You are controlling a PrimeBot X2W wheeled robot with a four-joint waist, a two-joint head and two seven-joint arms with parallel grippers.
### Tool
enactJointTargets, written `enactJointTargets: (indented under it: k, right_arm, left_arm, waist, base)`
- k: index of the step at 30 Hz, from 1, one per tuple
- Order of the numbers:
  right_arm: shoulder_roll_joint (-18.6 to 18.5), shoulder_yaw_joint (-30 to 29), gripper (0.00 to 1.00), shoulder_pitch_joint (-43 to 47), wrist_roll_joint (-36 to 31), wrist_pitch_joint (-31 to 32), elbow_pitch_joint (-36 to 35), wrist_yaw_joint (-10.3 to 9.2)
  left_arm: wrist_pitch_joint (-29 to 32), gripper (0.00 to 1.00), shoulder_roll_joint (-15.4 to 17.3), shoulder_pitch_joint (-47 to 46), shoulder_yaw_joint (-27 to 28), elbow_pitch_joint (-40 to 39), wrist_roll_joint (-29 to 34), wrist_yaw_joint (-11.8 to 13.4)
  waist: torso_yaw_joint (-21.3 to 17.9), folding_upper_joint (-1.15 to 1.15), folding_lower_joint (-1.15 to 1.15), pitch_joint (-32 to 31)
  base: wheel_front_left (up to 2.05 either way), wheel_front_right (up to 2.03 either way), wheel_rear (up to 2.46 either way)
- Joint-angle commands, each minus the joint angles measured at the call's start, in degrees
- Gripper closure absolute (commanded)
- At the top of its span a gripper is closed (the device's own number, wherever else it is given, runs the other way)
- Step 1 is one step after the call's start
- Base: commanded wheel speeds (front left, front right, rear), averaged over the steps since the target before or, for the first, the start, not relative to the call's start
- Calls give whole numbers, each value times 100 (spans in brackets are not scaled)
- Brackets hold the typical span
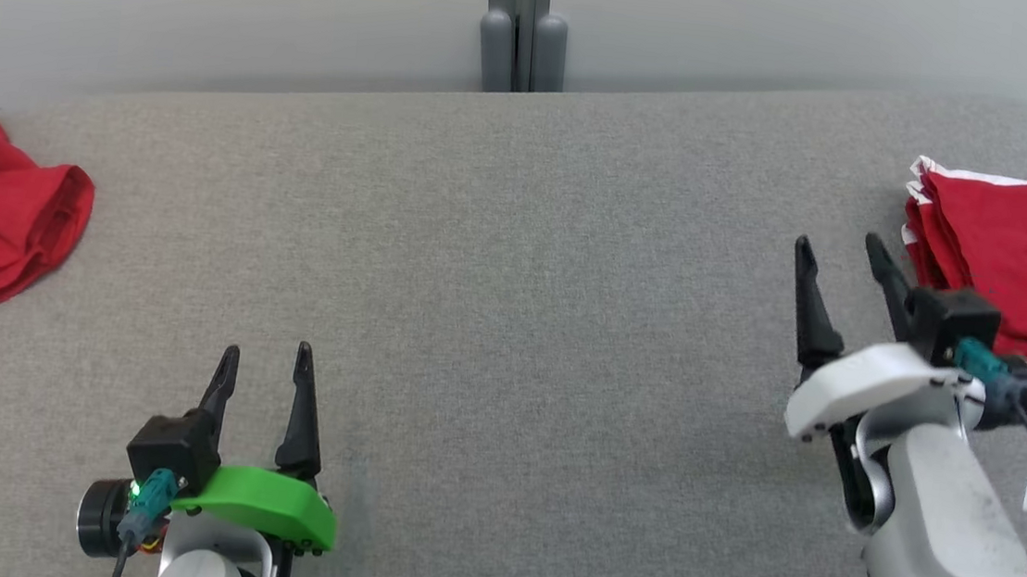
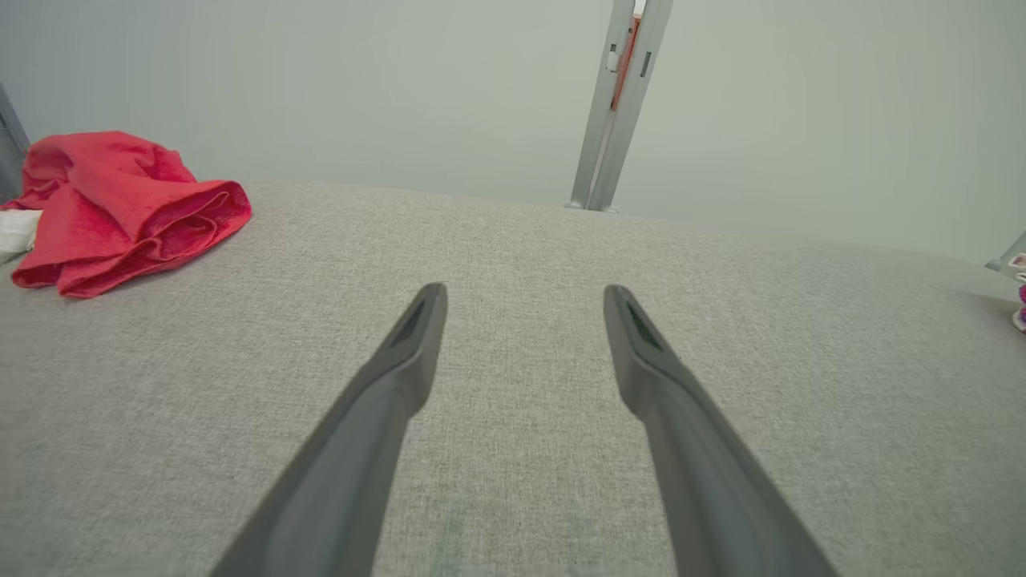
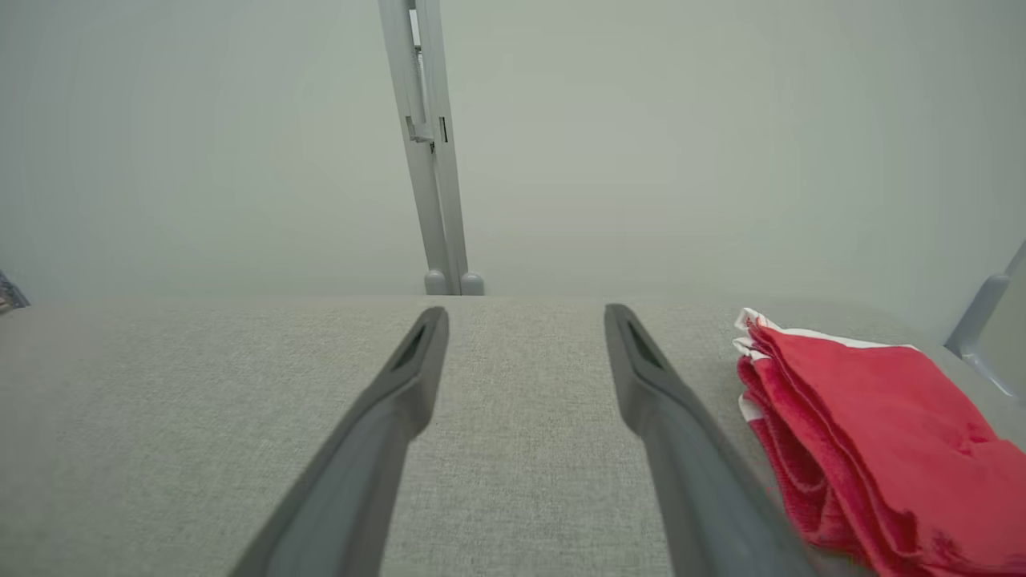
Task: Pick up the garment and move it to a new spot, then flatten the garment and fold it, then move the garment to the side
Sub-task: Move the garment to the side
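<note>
A crumpled red garment (image 1: 0, 202) lies at the far left of the grey cloth-covered table (image 1: 510, 325); the left wrist view has this garment (image 2: 120, 212) at its upper left. A folded red garment with white edges (image 1: 1004, 262) rests at the far right, and the right wrist view shows that folded garment (image 3: 874, 437) just right of my fingers. My left gripper (image 1: 267, 362) hangs open over bare cloth at the lower left, well right of the crumpled garment. My right gripper (image 1: 838, 245) stands open, close to the left edge of the folded garment. Both hold nothing.
A grey metal post (image 1: 523, 24) rises behind the table's far edge against a pale wall. The table's right end curves away near the folded garment. A small white item (image 2: 16, 232) peeks out beside the crumpled garment.
</note>
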Motion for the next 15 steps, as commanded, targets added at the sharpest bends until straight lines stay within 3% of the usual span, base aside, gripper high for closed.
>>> enactJointTargets:
  k: [1, 8, 15]
  right_arm:
    - [38, -37, 0, 265, 21, -20, -213, -7]
    - [268, -172, 0, 1436, 106, -20, -1192, -6]
    - [283, -155, 0, 2058, 432, -20, -1630, -6]
  left_arm:
    - [-2, 0, 8, 134, 34, -26, 14, -28]
    - [-2, 0, 6, 466, -22, -187, -45, 5]
    - [-2, 0, 6, 635, -140, -385, -106, 58]
  waist:
    - [199, 0, 0, -268]
    - [292, 0, 0, -469]
    - [314, 0, 0, -519]
  base:
    - [0, 0, 0]
    - [0, 0, 0]
    - [0, 0, 0]
